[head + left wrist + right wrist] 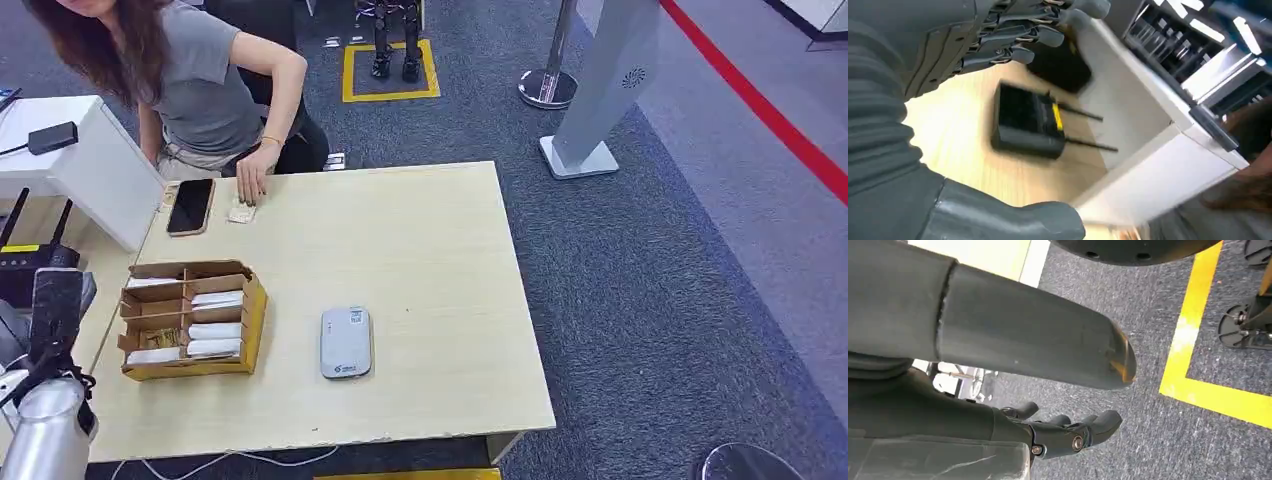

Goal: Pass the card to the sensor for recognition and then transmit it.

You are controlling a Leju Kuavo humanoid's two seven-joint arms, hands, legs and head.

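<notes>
Pale wood-grain table [420, 250], matt, with a chipped near edge. Brown corrugated cardboard box [190, 320] holding white paper-like cards [215, 332]. Smooth grey plastic sensor [346, 342], slightly glossy. Glossy black glass phone [190, 206] in a tan case. Rough dark grey carpet [650, 280] marked with glossy yellow tape. Matt grey ribbed cover on the left hand [1013, 35], darker plastic fingers with metal pins. Matt black plastic router [1028, 122]. Soft grey cloth shirt [205, 85].
</notes>
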